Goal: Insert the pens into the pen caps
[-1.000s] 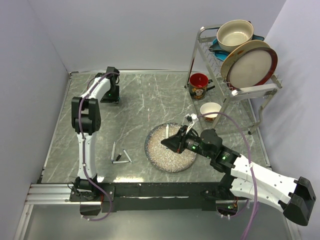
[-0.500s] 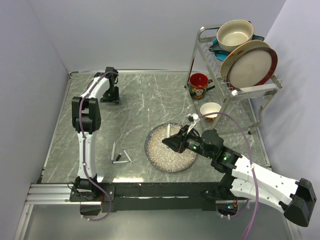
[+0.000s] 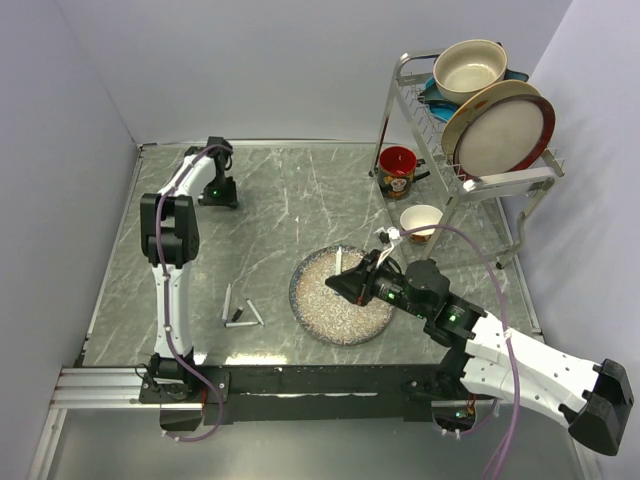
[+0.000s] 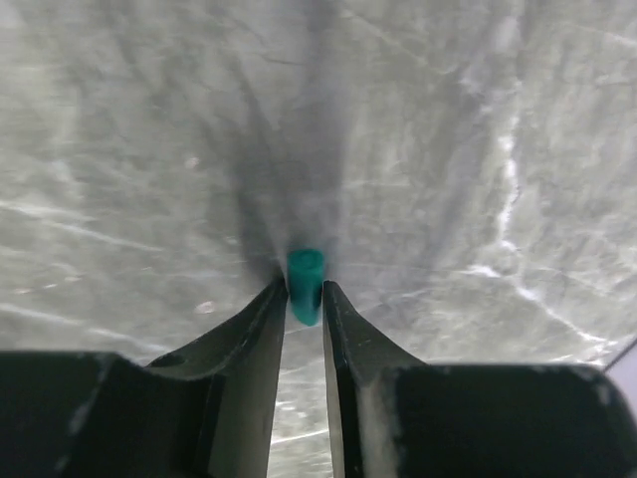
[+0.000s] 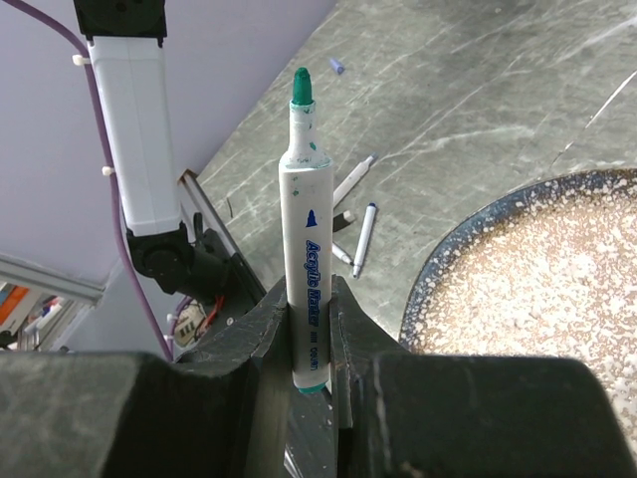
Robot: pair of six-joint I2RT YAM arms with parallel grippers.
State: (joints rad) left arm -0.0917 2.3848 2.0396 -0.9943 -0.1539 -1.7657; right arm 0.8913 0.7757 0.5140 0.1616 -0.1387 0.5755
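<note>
My right gripper (image 3: 348, 284) (image 5: 309, 304) is shut on a white-barrelled pen (image 5: 306, 249) with a bare green tip, held upright over the back rim of the speckled plate (image 3: 318, 312). The pen shows in the top view (image 3: 339, 262) too. My left gripper (image 3: 217, 190) (image 4: 304, 296) is at the far left back of the table, shut on the teal-green pen cap (image 4: 306, 279), which sticks out past the fingertips close to the table. More pens (image 3: 240, 310) (image 5: 362, 237) lie left of the plate. A small blue cap (image 5: 336, 67) lies further back.
A dish rack (image 3: 470, 120) with a bowl and a plate stands at the back right. A red mug (image 3: 398, 172) and a small white bowl (image 3: 421, 219) stand beside it. The side wall runs close to the left gripper.
My left gripper has barely moved at the back of the table. My right gripper has moved the pen slightly right over the plate rim.
</note>
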